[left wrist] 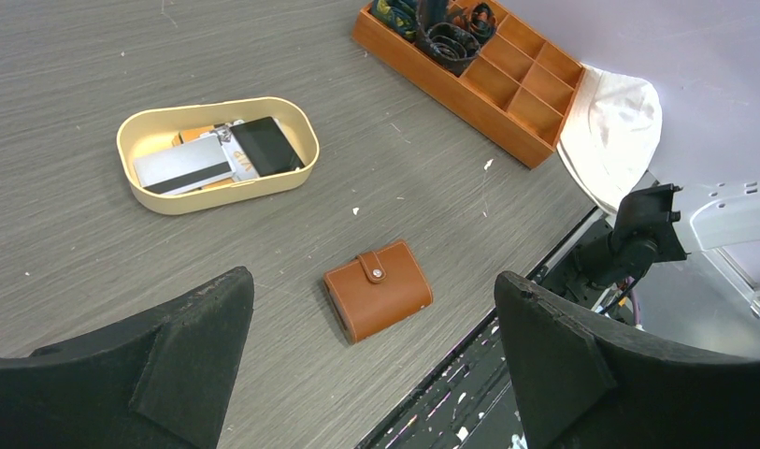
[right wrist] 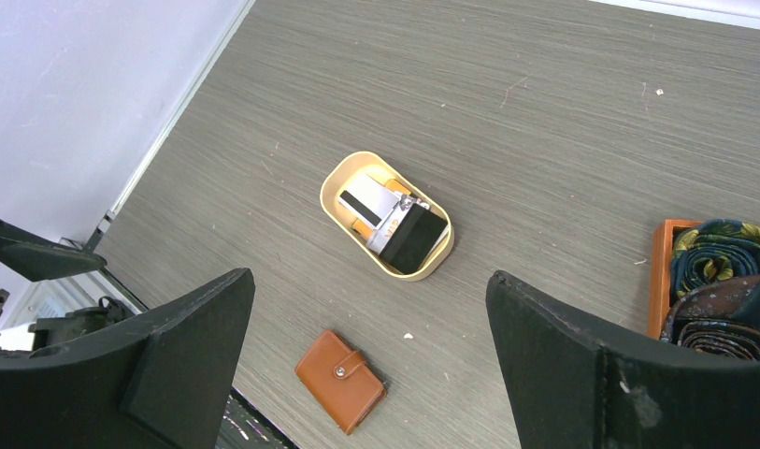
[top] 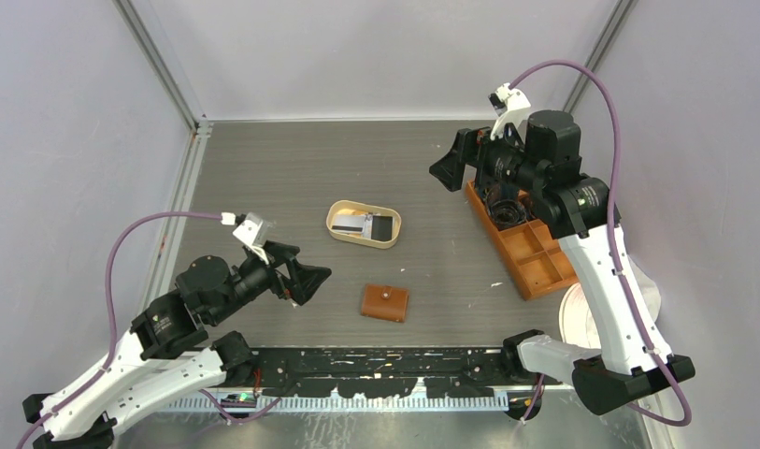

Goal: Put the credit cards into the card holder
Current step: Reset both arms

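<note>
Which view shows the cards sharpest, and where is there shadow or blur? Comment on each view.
Top view: soft, even light, little shadow, but the cards are too small to read. Left wrist view: cards and holder sharpest; left fingers dark and soft-edged. Right wrist view: holder crisp, right fingers near-black, no detail.

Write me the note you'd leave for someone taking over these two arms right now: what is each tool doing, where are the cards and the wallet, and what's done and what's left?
Left tool: open, empty, held above the table near the card holder.
Right tool: open, empty, raised at the far right.
Credit cards: piled in the cream oval tray.
Card holder: flat on the table, snapped shut, on the near side of the tray.
Done: nothing that shows; no card is out of the tray.
Left: unsnap and open the holder, lift each card, slide it into a slot.
</note>
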